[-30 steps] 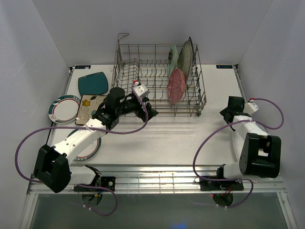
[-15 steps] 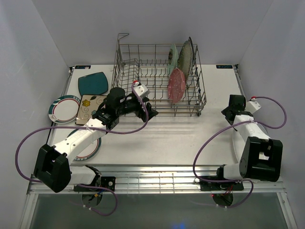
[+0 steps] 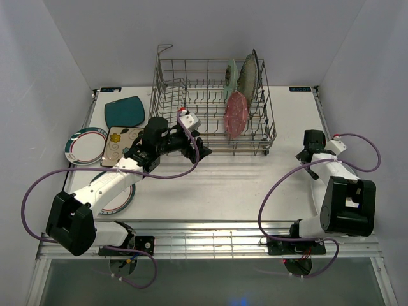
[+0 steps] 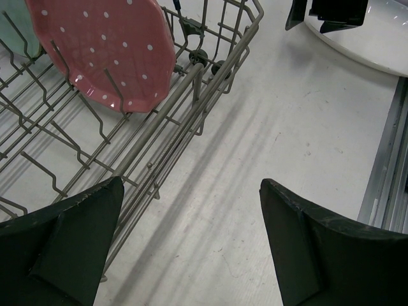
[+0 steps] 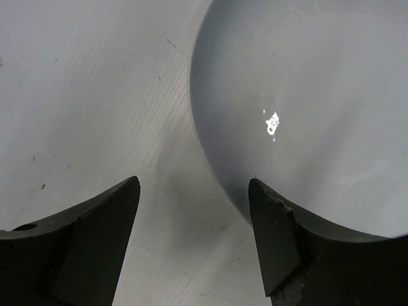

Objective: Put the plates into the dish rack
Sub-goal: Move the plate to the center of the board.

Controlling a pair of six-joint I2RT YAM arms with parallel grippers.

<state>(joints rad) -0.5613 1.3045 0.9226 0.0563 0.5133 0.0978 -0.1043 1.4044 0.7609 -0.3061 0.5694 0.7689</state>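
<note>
Dish rack (image 3: 220, 145) stands on the tabletop (image 3: 223, 185); we take all positions from it.

Inside the rack, right-hand end:
- pink dotted plate (image 4: 108, 44) on edge between the tines, close to the near wall
- mint green plate (image 3: 230, 78) upright behind it
- speckled silver plate (image 3: 247, 73) just right of the mint one, leaning to the right

Outside the rack, on the tabletop:
- teal square plate (image 3: 124, 111) flat, left of the rack
- floral square plate (image 3: 121, 141) nearer than the teal one, left of the rack
- white rimmed round plate (image 3: 84, 145) further left, beside the floral one
- second rimmed round plate (image 3: 121, 194) well nearer than the rack's left corner, partly under the left arm
- white oval plate (image 5: 306, 108) flat, right of the rack and nearer than it

Left tool (image 4: 191, 185): fingers spread, nothing between them, just outside the rack's near wall, left of the pink dotted plate.

Right tool (image 5: 193, 185): fingers spread, pointing down, right of the rack. We see one finger above the oval plate and the other above bare tabletop, with the plate's rim running between them. Whether either finger touches, we cannot tell.
</note>
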